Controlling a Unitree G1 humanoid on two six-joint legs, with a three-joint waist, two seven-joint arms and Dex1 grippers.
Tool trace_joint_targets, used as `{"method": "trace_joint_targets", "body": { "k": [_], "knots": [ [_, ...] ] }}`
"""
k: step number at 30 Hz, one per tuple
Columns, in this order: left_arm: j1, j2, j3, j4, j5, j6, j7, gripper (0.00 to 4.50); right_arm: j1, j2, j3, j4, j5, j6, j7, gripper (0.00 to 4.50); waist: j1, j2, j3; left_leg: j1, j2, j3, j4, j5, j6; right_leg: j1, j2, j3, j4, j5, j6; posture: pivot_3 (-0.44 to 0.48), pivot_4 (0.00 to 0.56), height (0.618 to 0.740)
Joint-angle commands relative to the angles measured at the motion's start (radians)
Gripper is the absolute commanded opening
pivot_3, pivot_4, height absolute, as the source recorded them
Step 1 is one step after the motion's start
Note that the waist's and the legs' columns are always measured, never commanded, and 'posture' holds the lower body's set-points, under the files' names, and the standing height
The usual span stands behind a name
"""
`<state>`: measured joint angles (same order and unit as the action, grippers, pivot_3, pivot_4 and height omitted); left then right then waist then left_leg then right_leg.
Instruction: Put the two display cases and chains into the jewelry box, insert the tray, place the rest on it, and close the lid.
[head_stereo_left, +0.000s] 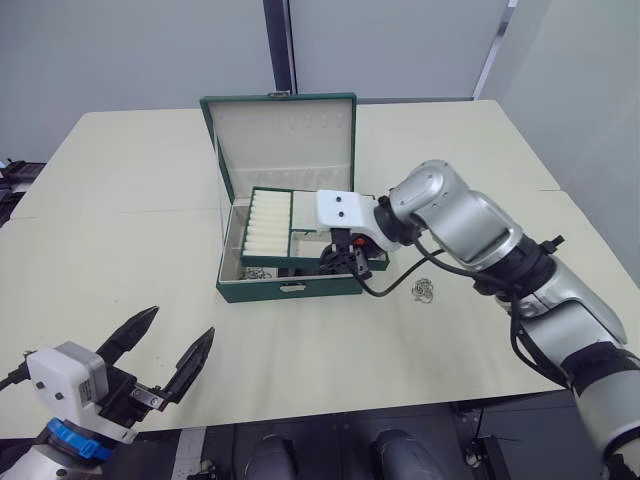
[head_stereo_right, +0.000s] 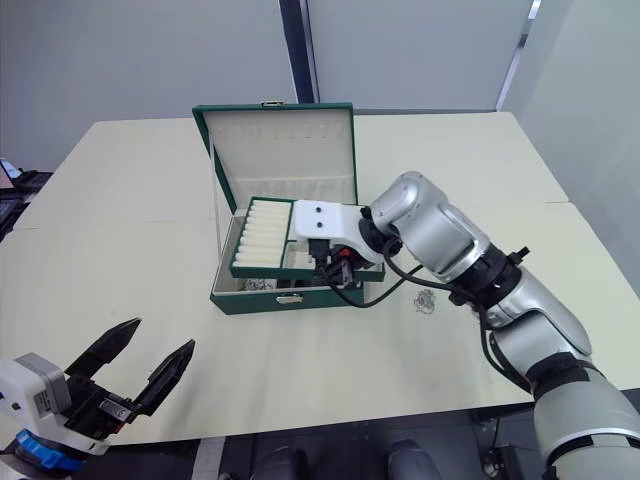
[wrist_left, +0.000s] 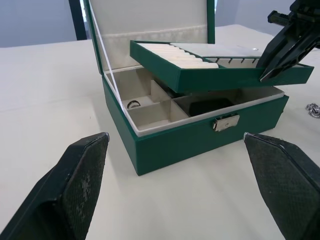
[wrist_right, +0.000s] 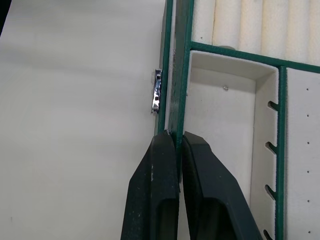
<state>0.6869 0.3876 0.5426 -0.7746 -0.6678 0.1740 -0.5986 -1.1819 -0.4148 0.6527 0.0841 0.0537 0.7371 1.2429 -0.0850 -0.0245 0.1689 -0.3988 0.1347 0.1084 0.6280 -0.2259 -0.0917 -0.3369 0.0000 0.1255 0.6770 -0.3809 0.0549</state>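
The dark green jewelry box (head_stereo_left: 290, 291) stands open mid-table, its cream-lined lid (head_stereo_left: 285, 140) upright. My right gripper (head_stereo_left: 345, 258) is shut on the front rim of the tray (head_stereo_left: 285, 225), holding it tilted just above the box opening. In the right wrist view its fingers (wrist_right: 155, 170) pinch that green rim. In the box, a black display case (wrist_left: 207, 106) lies in a front compartment and a silvery chain (head_stereo_left: 258, 272) in the left one. Another chain (head_stereo_left: 424, 290) lies on the table, right of the box. My left gripper (head_stereo_left: 182, 322) is open and empty near the table's front left edge.
The pale table (head_stereo_left: 120, 230) has bare surface to the left of and in front of the box. A metal clasp (wrist_left: 226, 121) sits on the box's front wall. The table's front edge runs under my left gripper.
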Motion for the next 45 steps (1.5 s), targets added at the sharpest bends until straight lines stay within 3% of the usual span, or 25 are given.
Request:
{"method": "trace_joint_targets", "body": {
  "k": [1,45],
  "knots": [
    [-0.005,0.008,0.007,-0.031,-0.024,0.003,0.014,4.50,-0.035,0.028,-0.007,-0.005,-0.031,-0.025,-0.018,0.01,0.001,-0.001,0.000,0.000,0.000,0.000,0.000,0.000,0.000,0.000,0.000,0.000,0.000,0.000,0.000,0.000,0.150,0.740],
    [-0.103,0.009,-0.073,0.002,0.056,0.022,0.060,4.50,-0.027,0.152,0.034,0.095,-0.159,-0.050,-0.046,0.01,0.001,-0.003,-0.002,0.000,0.000,0.000,0.000,0.000,0.000,0.000,0.000,0.000,0.001,0.000,0.000,0.000,0.150,0.740]
  ]
}}
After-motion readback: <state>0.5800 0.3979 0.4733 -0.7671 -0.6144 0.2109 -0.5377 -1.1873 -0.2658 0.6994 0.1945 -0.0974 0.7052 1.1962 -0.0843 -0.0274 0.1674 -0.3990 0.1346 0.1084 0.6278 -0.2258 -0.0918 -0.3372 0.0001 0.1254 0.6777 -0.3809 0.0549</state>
